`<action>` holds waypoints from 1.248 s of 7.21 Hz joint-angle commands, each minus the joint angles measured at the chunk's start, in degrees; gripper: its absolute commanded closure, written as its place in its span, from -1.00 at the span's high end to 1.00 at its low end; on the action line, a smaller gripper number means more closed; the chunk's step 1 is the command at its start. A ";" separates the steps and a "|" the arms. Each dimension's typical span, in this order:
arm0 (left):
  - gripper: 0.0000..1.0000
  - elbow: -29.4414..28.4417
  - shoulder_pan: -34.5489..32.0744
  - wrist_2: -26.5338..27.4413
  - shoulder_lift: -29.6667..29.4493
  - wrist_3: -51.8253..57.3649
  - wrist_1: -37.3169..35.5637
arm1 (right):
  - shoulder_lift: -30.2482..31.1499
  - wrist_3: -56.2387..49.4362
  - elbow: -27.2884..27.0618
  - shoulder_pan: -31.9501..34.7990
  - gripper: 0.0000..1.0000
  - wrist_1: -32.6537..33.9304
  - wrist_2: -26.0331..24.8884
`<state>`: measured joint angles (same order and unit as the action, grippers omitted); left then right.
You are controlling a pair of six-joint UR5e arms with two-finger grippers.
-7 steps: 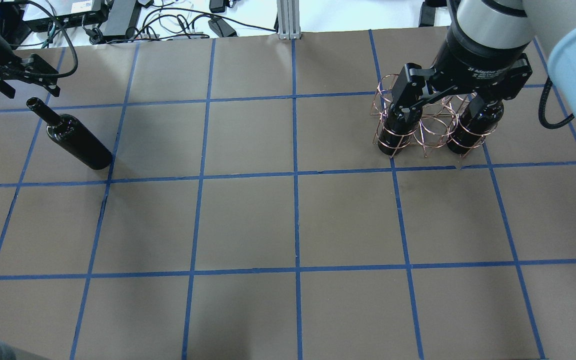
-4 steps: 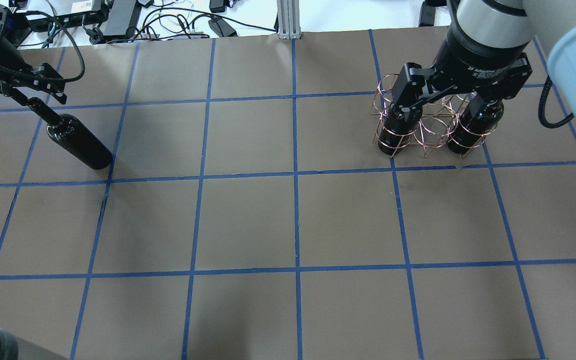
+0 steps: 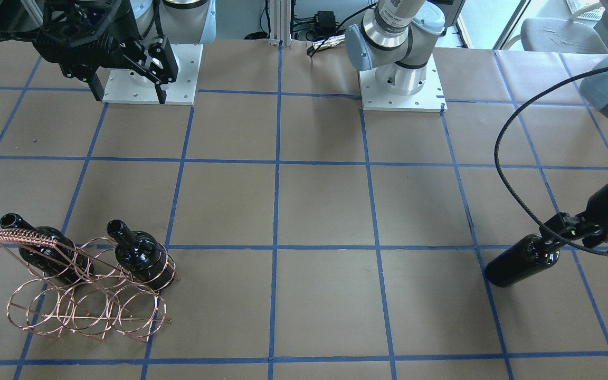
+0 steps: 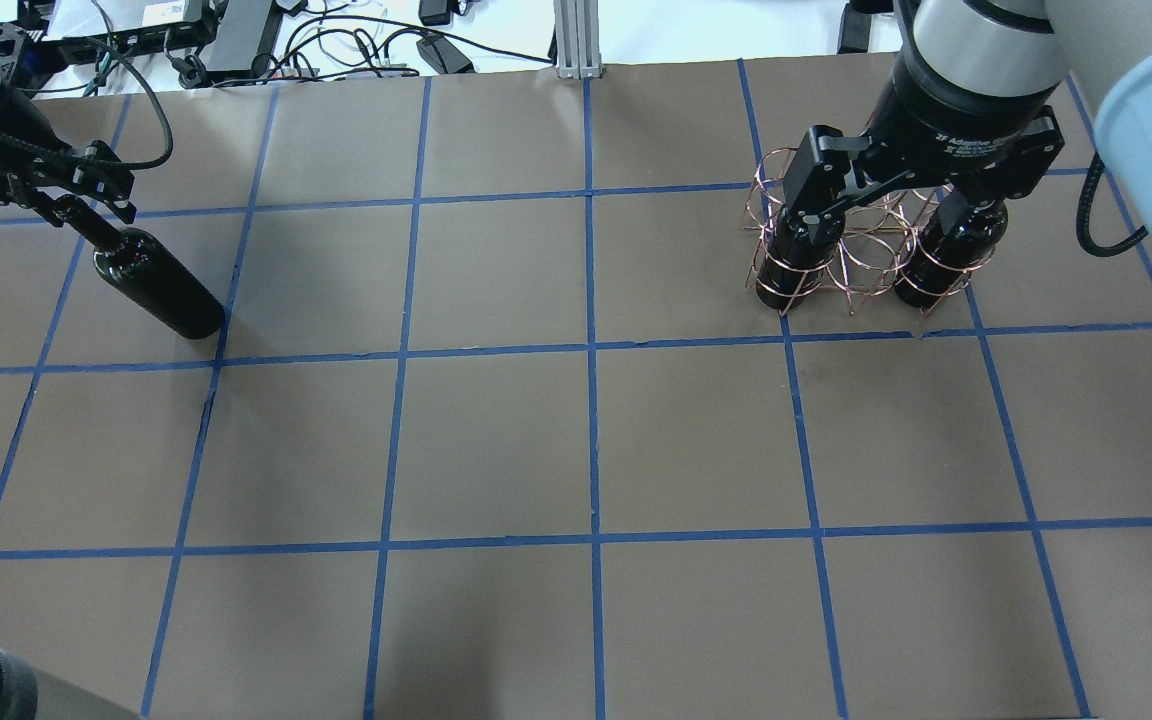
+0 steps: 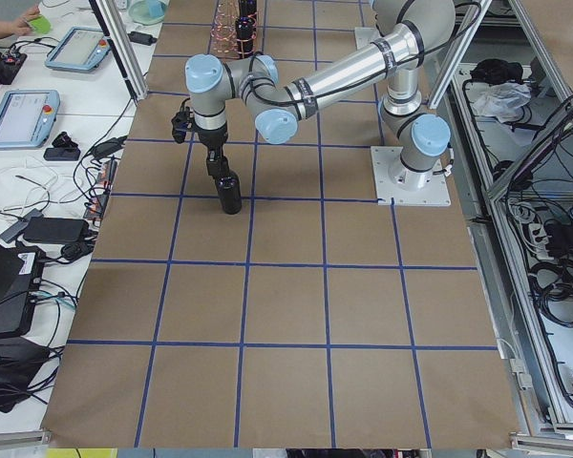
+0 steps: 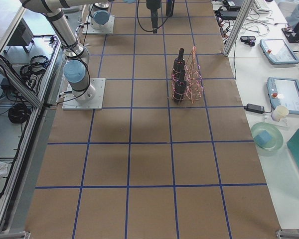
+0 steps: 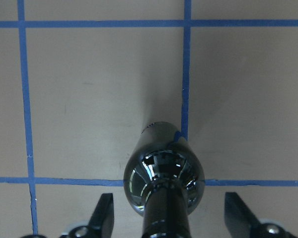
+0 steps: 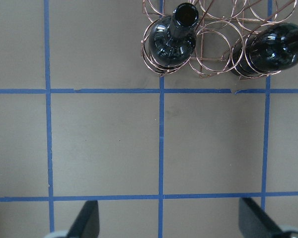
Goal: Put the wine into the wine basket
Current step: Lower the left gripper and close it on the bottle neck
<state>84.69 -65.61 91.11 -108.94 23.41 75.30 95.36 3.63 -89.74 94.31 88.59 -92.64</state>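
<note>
Robotics lab, paper-covered table (image 4: pixel 496 440) gridded in blue tape (image 4: pixel 593 450), teach pendants (image 6: pixel 275 51) alongside, loose cables (image 4: pixel 336 40), aluminium framing (image 4: pixel 574 40)

In your overhead view the right gripper (image 4: pixel 883 215) covers the necks of both racked bottles (image 4: pixel 794 265) and the far rings of the wine basket (image 4: pixel 861 280). At 6 o'clock in your left wrist view, the mouth of the wine (image 7: pixel 164 181) and the finger bases of the left gripper (image 7: pixel 169 218) run off the edge. Overhead, that gripper hides the mouth too.
</note>
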 commanded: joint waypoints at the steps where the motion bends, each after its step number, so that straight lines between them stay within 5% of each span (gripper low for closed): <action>1: 0.24 0.03 0.48 0.21 0.13 0.06 1.33 | 0.00 -0.02 0.00 0.00 1.00 0.00 0.00; 3: -0.04 -0.05 0.48 0.12 -0.05 -0.03 1.16 | -0.09 -0.37 0.00 -0.18 1.00 0.17 -0.09; 4: -0.80 -0.14 0.48 0.12 -0.13 0.06 0.99 | 0.00 -0.29 0.00 -0.18 1.00 0.18 0.00; 5: -1.00 -0.23 0.48 -0.05 -0.05 -0.03 0.72 | 0.00 -0.29 0.00 -0.18 1.00 0.18 0.09; 9: -1.00 -0.06 -2.23 -3.12 3.63 -7.18 1.51 | 0.00 -0.20 0.00 -0.18 1.00 0.09 0.09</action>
<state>84.54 -66.20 89.13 -106.99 21.25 76.47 95.36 3.42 -89.73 94.13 88.67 -92.57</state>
